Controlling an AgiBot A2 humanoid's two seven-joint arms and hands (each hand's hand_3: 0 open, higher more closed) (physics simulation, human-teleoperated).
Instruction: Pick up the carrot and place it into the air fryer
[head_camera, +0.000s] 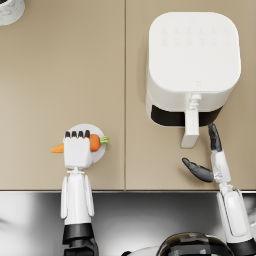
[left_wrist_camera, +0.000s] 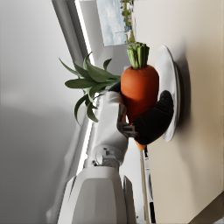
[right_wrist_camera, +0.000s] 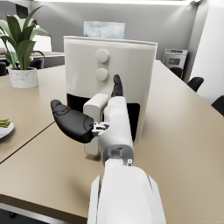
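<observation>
Left hand (head_camera: 77, 150) is grasping the carrot (head_camera: 94, 142) over its white plate (head_camera: 101, 151); right hand (head_camera: 210, 160), released, is waiting beside the air fryer (head_camera: 192, 65), whose shut drawer risks blocking delivery.

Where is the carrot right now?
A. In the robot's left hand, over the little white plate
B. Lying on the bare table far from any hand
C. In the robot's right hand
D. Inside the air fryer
A: the left hand wraps around the carrot right at the white plate, while the right hand is open and holds nothing beside the air fryer.
</observation>
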